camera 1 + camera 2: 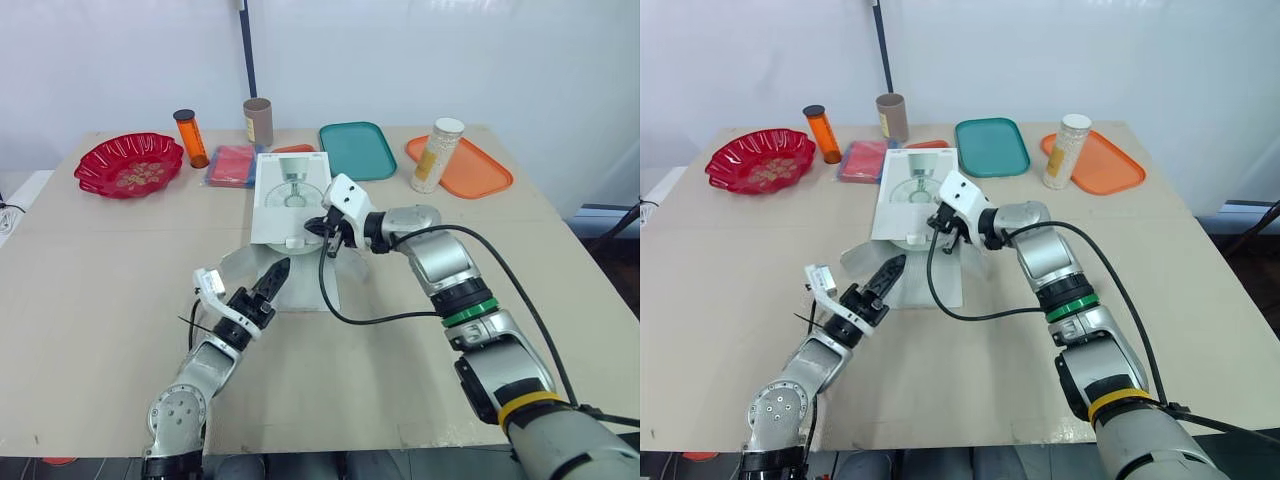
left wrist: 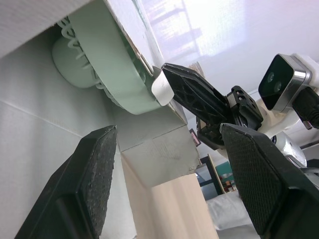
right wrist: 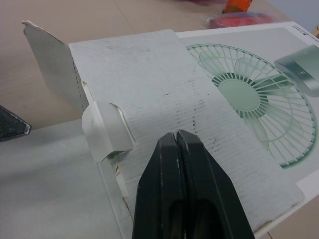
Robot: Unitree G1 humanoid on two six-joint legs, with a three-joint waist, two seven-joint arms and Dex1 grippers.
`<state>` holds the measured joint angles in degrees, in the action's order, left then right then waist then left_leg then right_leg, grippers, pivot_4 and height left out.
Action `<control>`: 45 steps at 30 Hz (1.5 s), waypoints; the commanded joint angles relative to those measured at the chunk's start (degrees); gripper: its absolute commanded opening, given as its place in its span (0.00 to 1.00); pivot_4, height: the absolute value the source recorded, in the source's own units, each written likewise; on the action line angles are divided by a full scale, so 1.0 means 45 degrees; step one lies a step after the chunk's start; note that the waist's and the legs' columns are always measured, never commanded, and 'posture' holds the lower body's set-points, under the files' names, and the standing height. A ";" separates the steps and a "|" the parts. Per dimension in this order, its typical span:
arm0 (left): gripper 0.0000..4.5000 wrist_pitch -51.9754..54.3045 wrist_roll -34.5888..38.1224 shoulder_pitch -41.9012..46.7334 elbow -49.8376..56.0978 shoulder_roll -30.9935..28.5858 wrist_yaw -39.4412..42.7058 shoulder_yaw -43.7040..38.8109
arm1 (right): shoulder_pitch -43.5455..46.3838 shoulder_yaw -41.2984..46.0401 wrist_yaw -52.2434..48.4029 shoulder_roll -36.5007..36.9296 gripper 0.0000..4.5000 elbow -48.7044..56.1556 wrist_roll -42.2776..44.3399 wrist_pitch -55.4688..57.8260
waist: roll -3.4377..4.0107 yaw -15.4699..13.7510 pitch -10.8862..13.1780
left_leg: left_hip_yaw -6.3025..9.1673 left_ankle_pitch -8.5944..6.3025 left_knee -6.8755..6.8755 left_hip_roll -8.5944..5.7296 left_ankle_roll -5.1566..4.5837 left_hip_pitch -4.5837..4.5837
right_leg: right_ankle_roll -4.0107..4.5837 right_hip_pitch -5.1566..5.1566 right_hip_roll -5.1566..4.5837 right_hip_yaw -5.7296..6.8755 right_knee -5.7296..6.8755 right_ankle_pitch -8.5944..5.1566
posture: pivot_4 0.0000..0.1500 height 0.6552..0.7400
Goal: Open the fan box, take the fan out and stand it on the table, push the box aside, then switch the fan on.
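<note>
White box (image 1: 290,198) open-ended, fan (image 2: 107,74) just inside

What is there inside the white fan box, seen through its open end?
Through the open end of the fan box, the left wrist view shows the rim and grille of a pale green fan. The rest of it is hidden by the box walls.

A beige table (image 1: 100,300) stands before a plain white wall (image 1: 450,50).

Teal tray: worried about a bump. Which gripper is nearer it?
Right. The right gripper is over the near end of the box, the tray beyond it; the left gripper is farther back, by the flaps.
</note>
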<state>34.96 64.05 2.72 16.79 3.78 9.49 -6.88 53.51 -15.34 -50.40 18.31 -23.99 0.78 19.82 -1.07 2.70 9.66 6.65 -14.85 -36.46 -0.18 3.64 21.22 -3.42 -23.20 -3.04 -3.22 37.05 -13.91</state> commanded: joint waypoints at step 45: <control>0.78 -0.1937 -0.1187 0.3340 -0.5263 0.1588 0.1262 0.0156 | -0.0515 0.0060 -0.0072 0.0409 0.00 0.1297 -0.0056 0.0623 | -0.0002 -0.0006 0.0001 | 0.0001 0.0007 0.0002 -0.0005 0.0012 0.0001 | -0.0003 0.0001 0.0000 0.0000 -0.0001 0.0001 | 1.00 1.00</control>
<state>27.00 58.61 18.45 -7.48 6.64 14.28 -6.24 51.56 -15.34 -50.76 19.59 -19.63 0.76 22.32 -1.08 2.68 9.67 6.66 -14.82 -36.44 -0.20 3.69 21.23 -3.44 -23.20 -3.04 -3.22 37.04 -13.91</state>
